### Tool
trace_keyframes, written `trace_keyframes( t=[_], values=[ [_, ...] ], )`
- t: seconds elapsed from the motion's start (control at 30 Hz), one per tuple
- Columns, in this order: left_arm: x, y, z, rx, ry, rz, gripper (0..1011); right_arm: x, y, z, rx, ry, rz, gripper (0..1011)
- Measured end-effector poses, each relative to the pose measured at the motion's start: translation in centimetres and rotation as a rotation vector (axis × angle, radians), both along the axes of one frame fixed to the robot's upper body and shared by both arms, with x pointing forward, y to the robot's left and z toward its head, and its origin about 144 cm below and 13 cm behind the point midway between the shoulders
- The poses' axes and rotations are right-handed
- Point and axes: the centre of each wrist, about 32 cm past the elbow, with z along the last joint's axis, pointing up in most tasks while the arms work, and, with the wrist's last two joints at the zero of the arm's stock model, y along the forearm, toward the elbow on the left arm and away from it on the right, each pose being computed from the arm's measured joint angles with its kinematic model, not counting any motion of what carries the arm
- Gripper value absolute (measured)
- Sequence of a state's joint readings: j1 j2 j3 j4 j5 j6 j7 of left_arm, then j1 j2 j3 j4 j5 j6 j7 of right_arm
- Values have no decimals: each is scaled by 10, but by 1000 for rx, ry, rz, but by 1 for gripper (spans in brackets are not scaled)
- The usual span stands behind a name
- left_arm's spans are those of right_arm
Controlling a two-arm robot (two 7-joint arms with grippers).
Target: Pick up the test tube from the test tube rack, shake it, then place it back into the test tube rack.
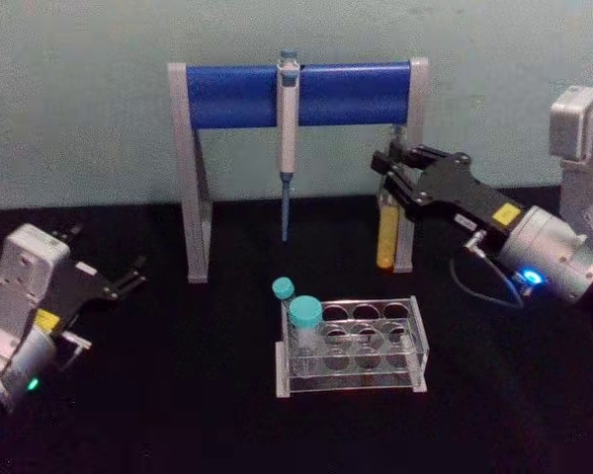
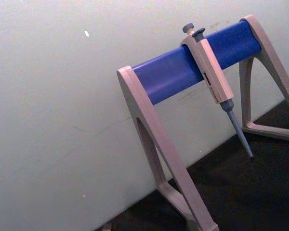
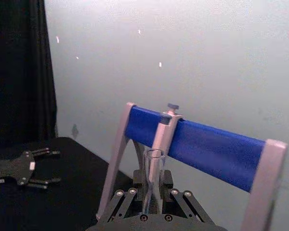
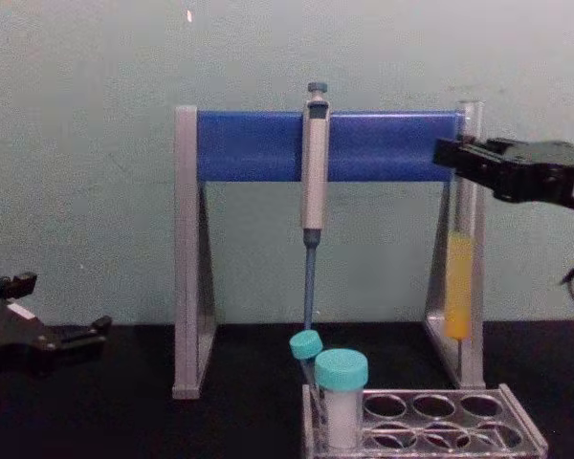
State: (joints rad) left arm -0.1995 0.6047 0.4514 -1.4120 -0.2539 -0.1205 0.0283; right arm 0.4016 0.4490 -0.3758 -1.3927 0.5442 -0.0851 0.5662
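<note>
- My left tool (image 1: 130, 276) is low over the left side of the black tabletop (image 1: 178, 395), well apart from every other item. Its fingers stand spread apart with nothing between them; the right wrist view shows the same open gap (image 3: 50, 167).
- The pipette stand (image 1: 227, 96) is at the far edge of the tabletop against the pale wall (image 1: 79, 99): two grey legs carry a blue crossbar.
- A pipette (image 1: 288, 118) hangs from the middle of the crossbar, tip pointing down and clear of the tabletop.
- A thin teal-capped tube (image 1: 283, 288) sits at the far left corner of the test tube rack, tilted to the left.
- A teal-capped vial (image 1: 305, 321) with a white body stands upright in a left-hand hole of the rack, just near of the thin tube.
- The test tube rack (image 1: 420, 341) rests on the tabletop near of the stand, right of centre. Its remaining holes are unoccupied.
- The test tube (image 1: 386, 237) is out of the rack, far and slightly right of it, in the air. It hangs upright in front of the stand's right leg, with yellow-orange liquid in its lower part; the chest view shows its round bottom (image 4: 458, 287) above the tabletop.
- My right tool (image 1: 385, 168) reaches in from the right at crossbar height. Its fingers are closed on the upper end of the test tube, whose open mouth (image 3: 152, 178) stands up between them.
</note>
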Motion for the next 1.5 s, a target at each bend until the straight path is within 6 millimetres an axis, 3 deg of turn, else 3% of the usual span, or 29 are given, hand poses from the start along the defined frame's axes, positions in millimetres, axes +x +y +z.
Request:
trace_keyframes(
  t=[0.3,0.63,0.87,1.1,1.3,1.5],
  values=[
    [0,0,0,0,0,0,1001,7,15,0,32,-7,82,232],
    [0,0,0,0,0,0,1001,-2,21,3,49,33,220,232],
    [0,0,0,0,0,0,1001,-26,3,9,41,64,283,232],
    [0,0,0,0,0,0,1001,-52,-21,18,-28,76,215,232],
    [0,0,0,0,0,0,1001,-58,-33,20,-81,53,101,232],
    [0,0,0,0,0,0,1001,-49,-32,16,-74,6,15,232]
  ],
)
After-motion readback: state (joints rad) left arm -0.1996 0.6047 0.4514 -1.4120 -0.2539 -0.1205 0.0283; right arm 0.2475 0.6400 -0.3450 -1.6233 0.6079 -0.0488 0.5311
